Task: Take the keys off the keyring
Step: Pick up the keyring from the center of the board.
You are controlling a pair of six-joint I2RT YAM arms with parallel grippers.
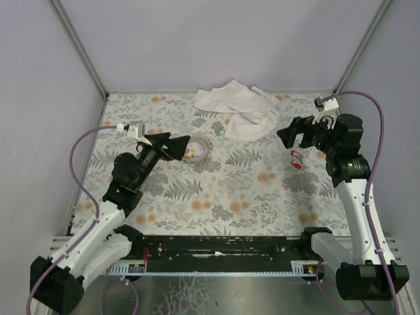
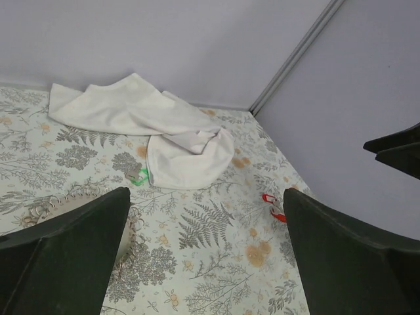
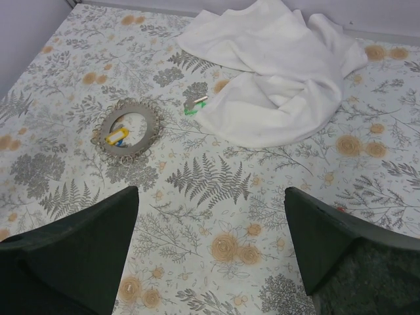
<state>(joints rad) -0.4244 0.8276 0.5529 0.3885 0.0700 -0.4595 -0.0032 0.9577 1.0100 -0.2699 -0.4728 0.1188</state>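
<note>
Keyring (image 3: 128,129): flat grey ring with small wire loops around its rim. It lies on the flower-patterned desk (image 1: 216,190), left of the white cloth (image 3: 275,72) and nearer the arms, not touching it.

Keys, five visible:
- yellow key (image 3: 118,136) and blue key (image 3: 123,140), side by side inside the ring; whether they are linked to the ring cannot be told.
- green key (image 3: 191,109), loose on the desk, just beside the cloth's near left edge, between cloth and ring.
- two red keys, close together, loose on the desk, to the right of the cloth and nearer the arms, well apart from it and from the ring.

Left pincer (image 1: 180,146): jaws wide, holding nothing, at the side of the ring farthest from the cloth.

Right pincer (image 1: 292,134): jaws wide, holding nothing, just right of the cloth, near the red keys.

White cloth: crumpled, at the far edge of the desk.
</note>
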